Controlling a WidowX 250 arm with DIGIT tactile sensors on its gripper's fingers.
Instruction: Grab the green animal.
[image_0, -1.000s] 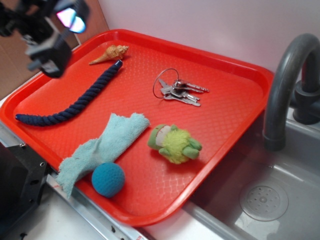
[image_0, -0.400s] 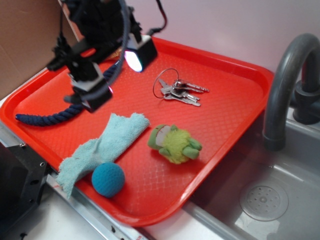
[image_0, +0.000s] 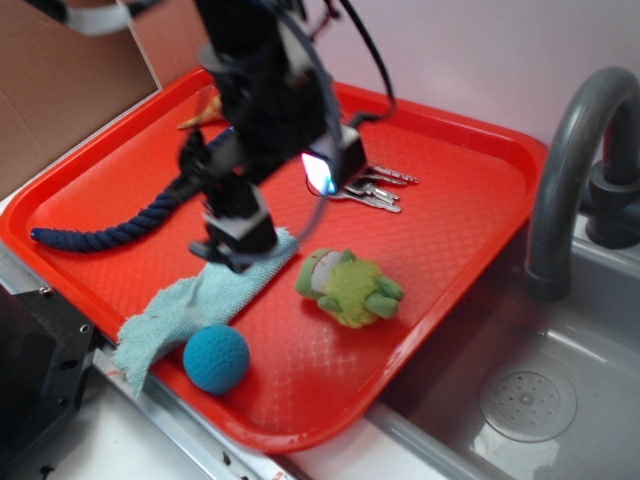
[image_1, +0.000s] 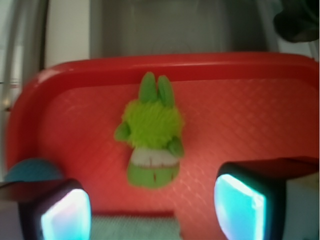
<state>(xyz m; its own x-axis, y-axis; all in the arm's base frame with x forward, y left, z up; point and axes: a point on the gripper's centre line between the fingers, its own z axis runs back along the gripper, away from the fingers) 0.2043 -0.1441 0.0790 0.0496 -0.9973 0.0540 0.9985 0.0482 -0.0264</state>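
The green animal (image_0: 349, 287) is lying on its side on the red tray (image_0: 470, 210), toward the tray's near right part, with its pale face turned left toward the light-blue cloth (image_0: 195, 305) and its darker green limbs sticking out to the right. In the wrist view the green animal (image_1: 150, 145) is sitting in the middle of the picture, its face pointing toward the camera and its two stubby legs pointing toward the tray's far rim (image_1: 165, 64).

The gripper (image_0: 240, 235) is hanging above the upper end of the cloth, just left of the toy and not touching it. It is spread wide: in the wrist view the two fingers (image_1: 59, 210) are showing at the bottom corners, well apart, with nothing between them and the gripper (image_1: 150, 212) sitting short of the toy. The arm is blurred in the exterior view, so its height over the cloth is hard to judge.

A teal ball (image_0: 216, 358) is resting on the tray beside the near end of the cloth, left of the toy and nearer the camera. A dark blue rope (image_0: 110, 232) is curving along the left part of the tray, partly hidden by the arm. A bunch of keys (image_0: 372, 190) is lying farther back, beyond the toy. A grey faucet (image_0: 570, 170) is standing to the right of the tray over a sink (image_0: 520, 400).
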